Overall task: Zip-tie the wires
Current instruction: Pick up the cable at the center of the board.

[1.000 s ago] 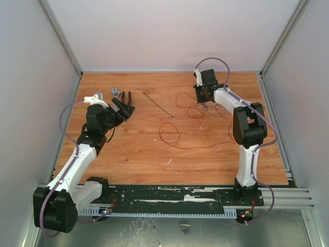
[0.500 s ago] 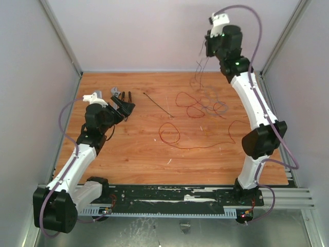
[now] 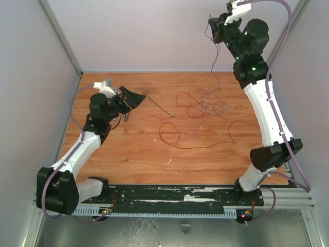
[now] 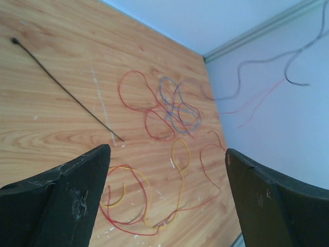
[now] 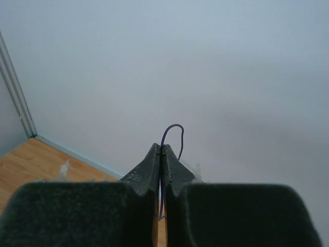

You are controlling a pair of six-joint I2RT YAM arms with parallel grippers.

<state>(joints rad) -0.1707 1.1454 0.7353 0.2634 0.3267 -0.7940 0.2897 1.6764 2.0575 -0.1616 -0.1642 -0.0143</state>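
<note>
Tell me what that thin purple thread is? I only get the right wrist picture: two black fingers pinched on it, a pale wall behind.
Observer: It is one of the wires; from above, most of them lie in loops on the table.
Operator: How high is this hand?
Observer: The right gripper is well above the table's far edge, with strands dangling from it.
Operator: And the other hand?
Observer: The left gripper is wide open and empty, raised above the table near the zip tie.
</note>
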